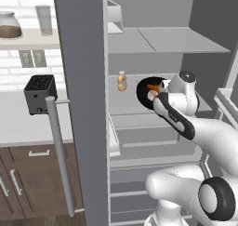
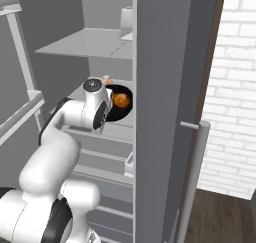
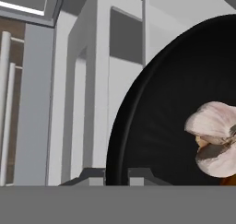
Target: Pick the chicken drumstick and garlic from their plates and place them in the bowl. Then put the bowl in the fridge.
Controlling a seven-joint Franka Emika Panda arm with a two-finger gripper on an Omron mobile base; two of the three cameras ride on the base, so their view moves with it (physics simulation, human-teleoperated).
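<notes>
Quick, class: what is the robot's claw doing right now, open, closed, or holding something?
Claw: closed on the rim of the black bowl, which holds the garlic, inside the fridge.

Black toaster (image 1: 40,94) on counter (image 1: 28,127), small bottle (image 1: 122,81), jar (image 1: 9,25)

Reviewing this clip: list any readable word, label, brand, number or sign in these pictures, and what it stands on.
None readable.
The small bottle on the fridge shelf: no legible label.
Toaster, jar, black bowl: no markings.
</notes>
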